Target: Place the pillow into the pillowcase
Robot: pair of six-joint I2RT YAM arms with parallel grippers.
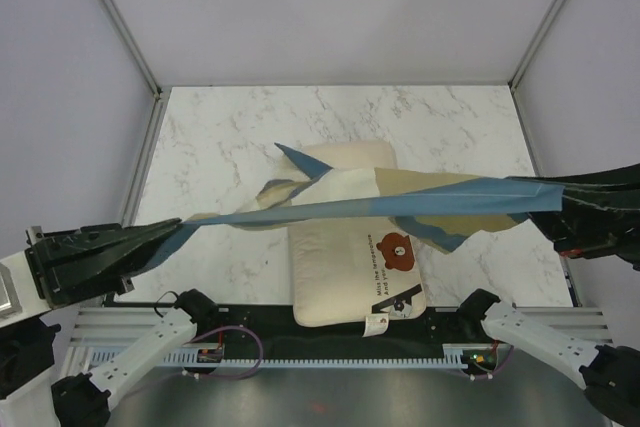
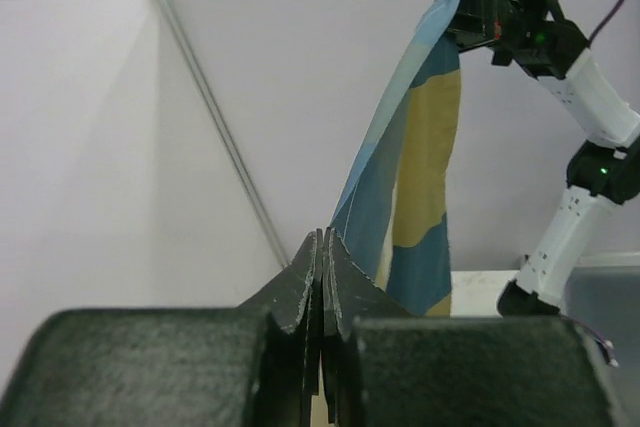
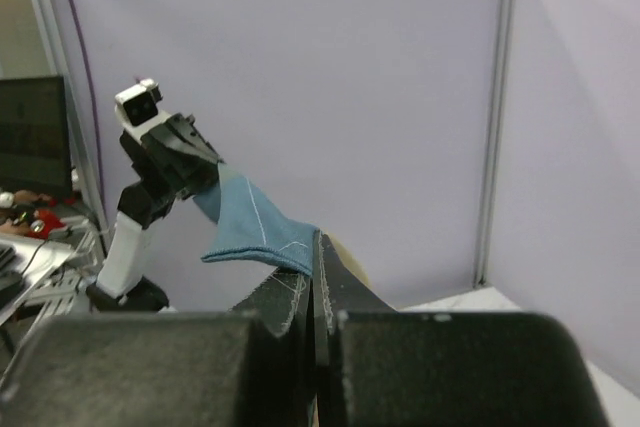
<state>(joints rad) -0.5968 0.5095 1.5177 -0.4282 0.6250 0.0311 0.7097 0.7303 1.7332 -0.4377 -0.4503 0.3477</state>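
Note:
The cream pillow (image 1: 340, 282) with a bear face and dark text lies on the marble table near the front middle. The blue-tan checked pillowcase (image 1: 400, 197) is stretched taut in the air above it between my two grippers. My left gripper (image 1: 170, 234) at the left is shut on one end of the pillowcase (image 2: 400, 187). My right gripper (image 1: 560, 197) at the right is shut on the other end (image 3: 255, 232). The cloth hides the middle of the pillow. In the left wrist view my left gripper (image 2: 322, 239) pinches the cloth; in the right wrist view my right gripper (image 3: 315, 242) does the same.
The marble table (image 1: 220, 147) is walled by pale panels on three sides with metal posts (image 1: 120, 22) at the back corners. A metal rail (image 1: 330, 352) with the arm bases runs along the near edge.

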